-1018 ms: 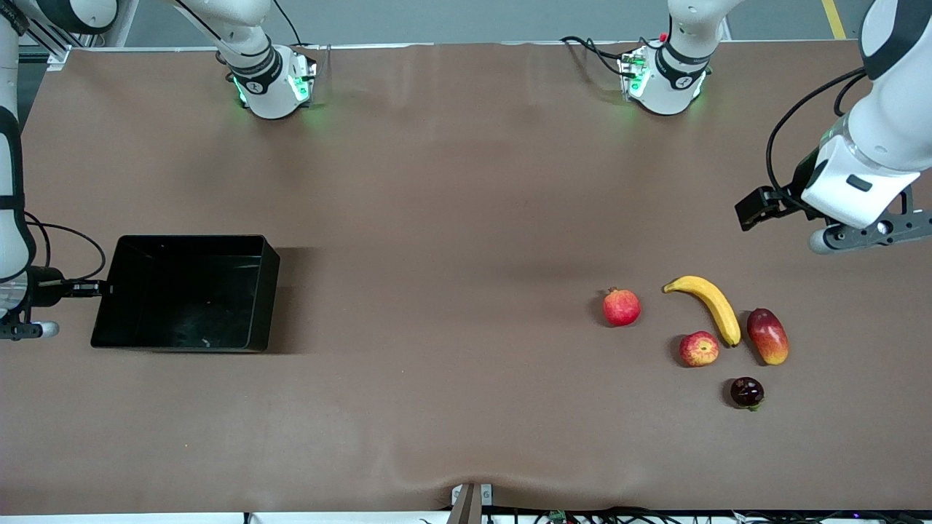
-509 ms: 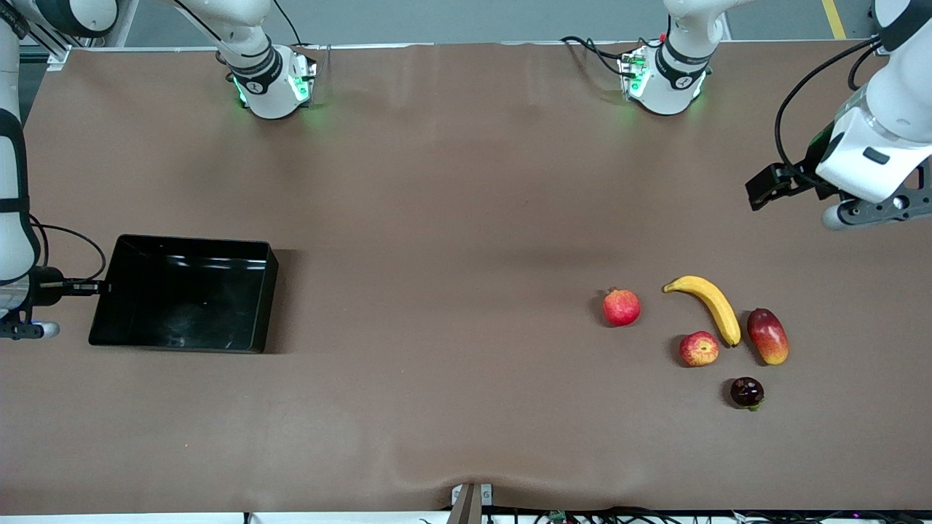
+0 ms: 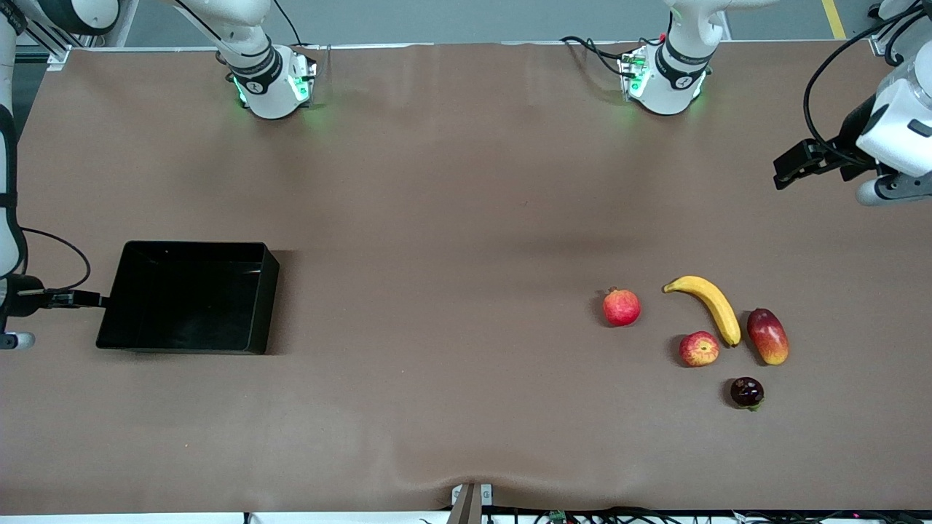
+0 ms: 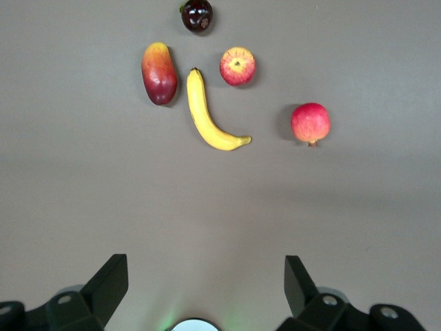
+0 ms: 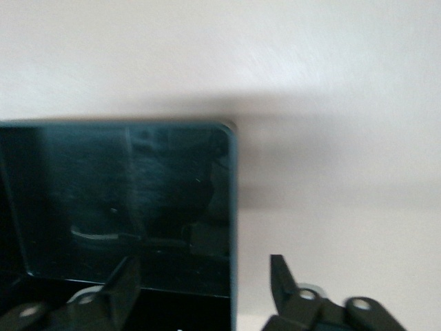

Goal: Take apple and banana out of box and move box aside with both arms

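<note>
Black box (image 3: 191, 297) mid-left on counter (image 3: 437, 218), right end effector (image 5: 207, 289) released at its rim; banana (image 3: 708, 304), apple (image 3: 699, 348) lower right, left end effector (image 4: 207, 289) spread open above them.

Left end effector (image 4: 205, 286) hanging high over the desk's end on the left arm's side, wrist angled, fingers (image 4: 110, 279) spread wide with nothing between them. Right end effector (image 5: 205, 284) sitting low at the desk's edge on the right arm's end, just beside the box (image 3: 191, 297) wall, fingers (image 5: 279, 274) standing apart, one over the rim and one outside it, gripping nothing.
</note>
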Robot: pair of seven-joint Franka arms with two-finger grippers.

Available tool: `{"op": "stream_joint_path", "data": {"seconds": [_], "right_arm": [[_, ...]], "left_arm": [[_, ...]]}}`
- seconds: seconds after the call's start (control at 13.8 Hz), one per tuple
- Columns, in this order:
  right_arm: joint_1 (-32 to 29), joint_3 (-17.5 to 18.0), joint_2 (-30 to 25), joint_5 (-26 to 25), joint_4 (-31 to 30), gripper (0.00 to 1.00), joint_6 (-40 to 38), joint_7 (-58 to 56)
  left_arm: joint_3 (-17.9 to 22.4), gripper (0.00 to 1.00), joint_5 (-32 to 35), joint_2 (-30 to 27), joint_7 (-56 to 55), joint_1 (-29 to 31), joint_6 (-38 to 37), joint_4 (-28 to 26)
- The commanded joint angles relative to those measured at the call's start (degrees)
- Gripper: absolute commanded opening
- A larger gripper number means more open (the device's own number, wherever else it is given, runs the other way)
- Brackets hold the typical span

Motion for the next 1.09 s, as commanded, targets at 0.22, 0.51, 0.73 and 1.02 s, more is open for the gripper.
{"op": "stream_joint_path", "data": {"seconds": [0.22, 0.51, 0.73, 1.02], "right_arm": [[7.51, 0.02, -10.6, -0.6, -1.93, 1.0, -5.43, 9.62], [10.24, 0.19, -17.28, -0.51, -1.84, 1.0, -8.44, 14.48], [10.5, 0.19, -22.55, -0.51, -2.02, 1.0, -11.5, 17.53], [14.8, 0.19, -27.3, -0.6, -2.02, 1.0, -17.74, 24.4]], "left_arm": [[0.75, 1.0, -1.06, -5.53, 0.79, -1.17, 0.36, -5.78], [0.57, 1.0, -1.06, -8.62, 0.97, -1.17, 2.31, -8.97], [1.01, 1.0, -1.06, -8.01, 1.14, -1.17, 1.96, -8.27], [1.01, 1.0, -1.32, -7.66, 1.93, -0.55, 1.96, -8.35]]}}
